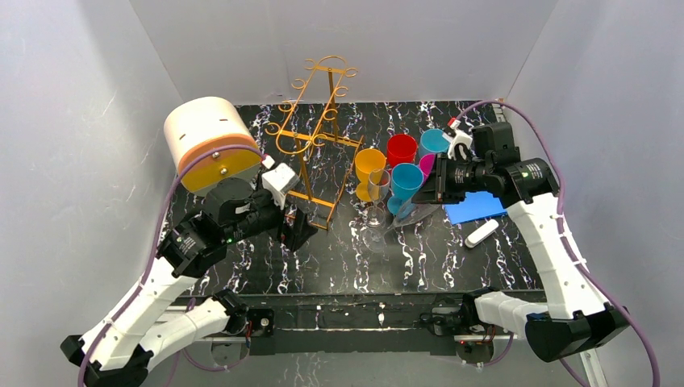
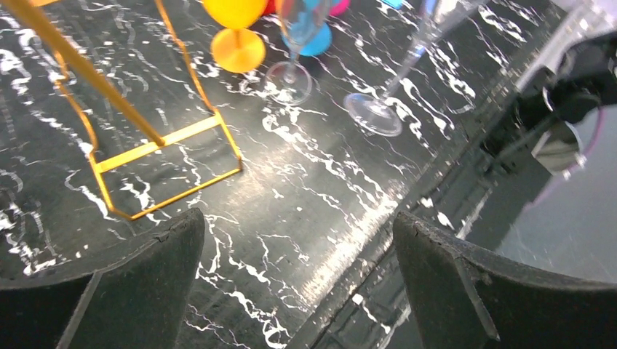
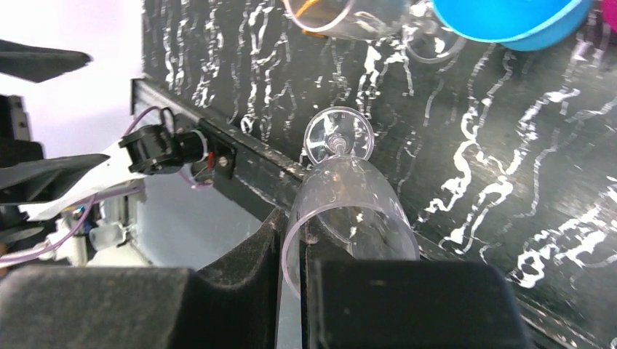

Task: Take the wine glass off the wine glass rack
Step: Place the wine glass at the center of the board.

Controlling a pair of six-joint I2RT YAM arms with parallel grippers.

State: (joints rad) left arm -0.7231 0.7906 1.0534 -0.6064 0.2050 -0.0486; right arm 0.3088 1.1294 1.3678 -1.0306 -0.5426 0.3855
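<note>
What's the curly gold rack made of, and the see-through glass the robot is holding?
The wine glass rack looks like thin metal wire with a shiny golden-orange coat: it bends into curls and glints. The wine glass in the right end effector is clear and glossy, so you see straight through it; glass or clear plastic, I cannot tell.

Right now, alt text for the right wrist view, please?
The right gripper pinches the rim of a clear wine glass, its stem and foot pointing away toward the black marbled table. A blue cup and a second glass sit at the top edge.
</note>
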